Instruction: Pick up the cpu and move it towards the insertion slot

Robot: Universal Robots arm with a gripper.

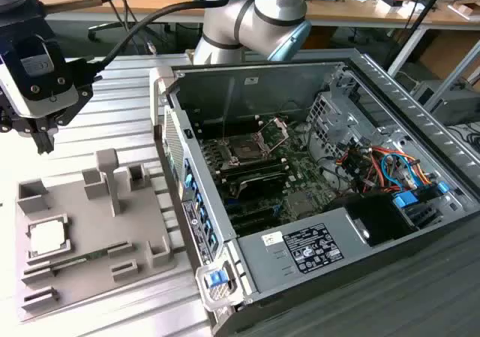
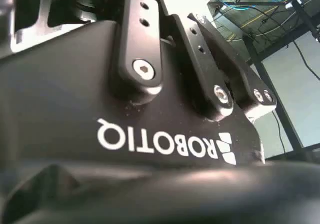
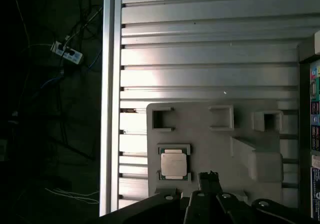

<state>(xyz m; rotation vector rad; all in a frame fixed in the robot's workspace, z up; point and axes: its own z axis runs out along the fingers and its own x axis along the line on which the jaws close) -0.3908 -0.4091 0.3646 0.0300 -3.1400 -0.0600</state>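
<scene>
My gripper (image 1: 43,140) hangs above the grey tray (image 1: 142,209), fingers pressed together on nothing; the cpu (image 1: 46,237) lies in its nest on that tray, below me, untouched; I judge the pick-up not yet begun; it calls for spread fingers straddling the chip; the insertion slot (image 1: 246,151) lies well apart, inside the open case (image 1: 315,89).

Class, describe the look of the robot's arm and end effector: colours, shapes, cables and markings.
The arm is rounded silver-grey tubing with pale blue joint caps. Black cables trail from it. The end effector is black and blocky, with linked bars, silver screws and white lettering.
</scene>
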